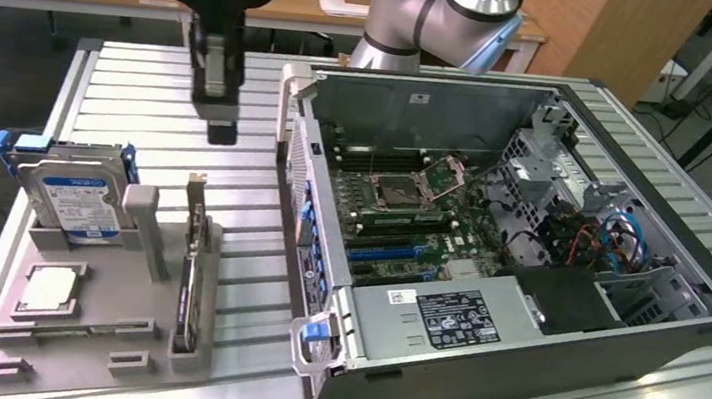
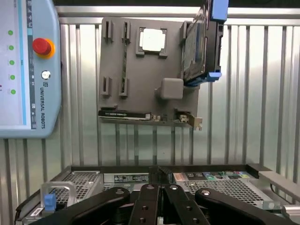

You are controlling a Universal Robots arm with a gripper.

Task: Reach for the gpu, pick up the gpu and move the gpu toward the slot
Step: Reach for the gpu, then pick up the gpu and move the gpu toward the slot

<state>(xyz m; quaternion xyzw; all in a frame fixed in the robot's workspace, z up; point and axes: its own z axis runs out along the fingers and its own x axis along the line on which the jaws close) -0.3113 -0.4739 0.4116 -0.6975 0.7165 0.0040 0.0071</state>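
Ribbed metal counter (image 1: 141, 84), hand (image 1: 220, 132) hovering pinched shut and empty near the grey tray (image 1: 70, 348); gpu (image 1: 194, 272) standing on edge in it, thin sliver in the exterior view, end bracket (image 2: 190, 119) plainer from the wrist; open computer case (image 1: 522, 279) alongside

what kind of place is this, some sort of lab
Probably a robotics lab or test bench: a robot arm at a slatted metal table, an open computer case, and a grey holder with the gpu and a hard drive.

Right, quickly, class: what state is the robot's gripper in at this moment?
Gripper: closed, holding nothing, well clear of the card, which stands in the grey rack.
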